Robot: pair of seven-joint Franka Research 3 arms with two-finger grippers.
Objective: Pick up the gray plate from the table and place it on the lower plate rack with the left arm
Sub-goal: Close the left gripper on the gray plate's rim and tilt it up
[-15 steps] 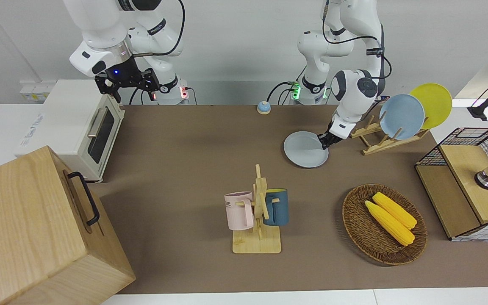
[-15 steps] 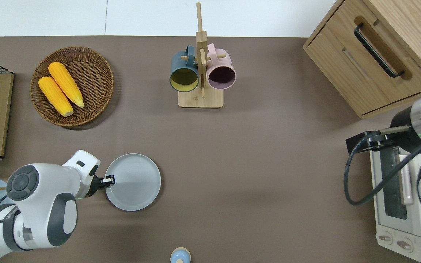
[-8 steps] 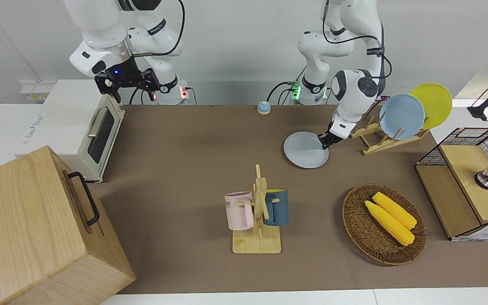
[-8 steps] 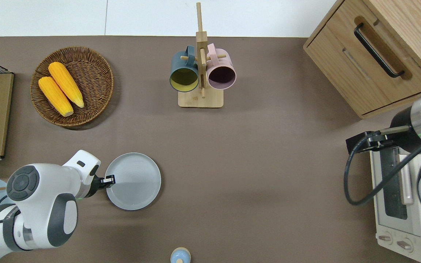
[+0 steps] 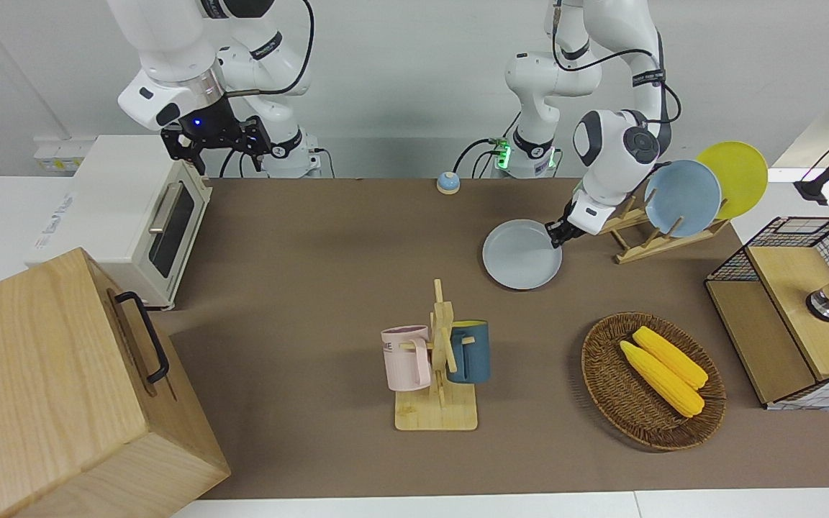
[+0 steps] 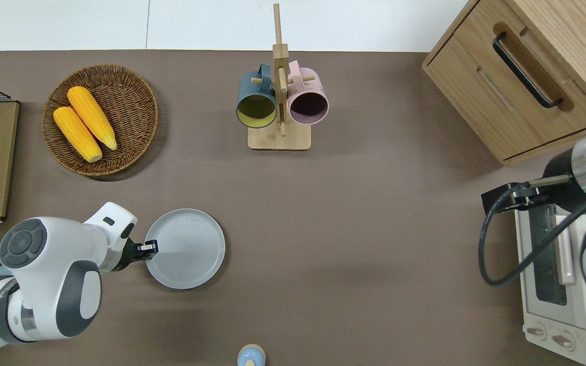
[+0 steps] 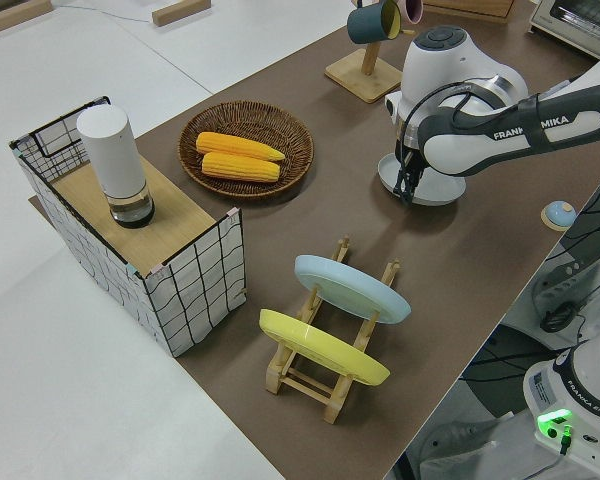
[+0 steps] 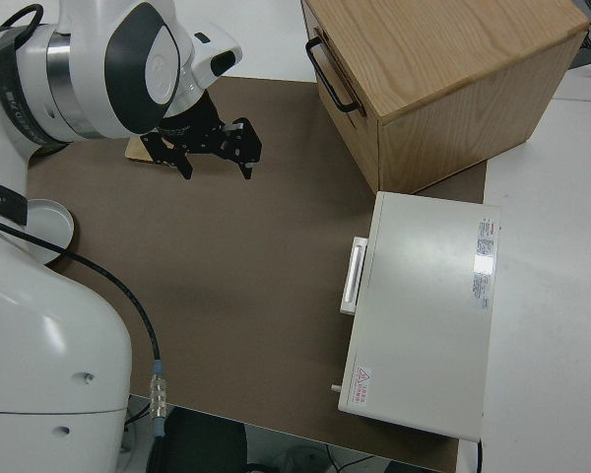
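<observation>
Over table: left tool clamping gray plate

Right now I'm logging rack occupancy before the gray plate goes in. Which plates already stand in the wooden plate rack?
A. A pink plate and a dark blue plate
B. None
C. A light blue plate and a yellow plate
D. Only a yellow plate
C. The left side view shows the light blue plate and the yellow plate leaning between the pegs of the plate rack, while the gray plate is gripped at its rim by the left end effector.
</observation>
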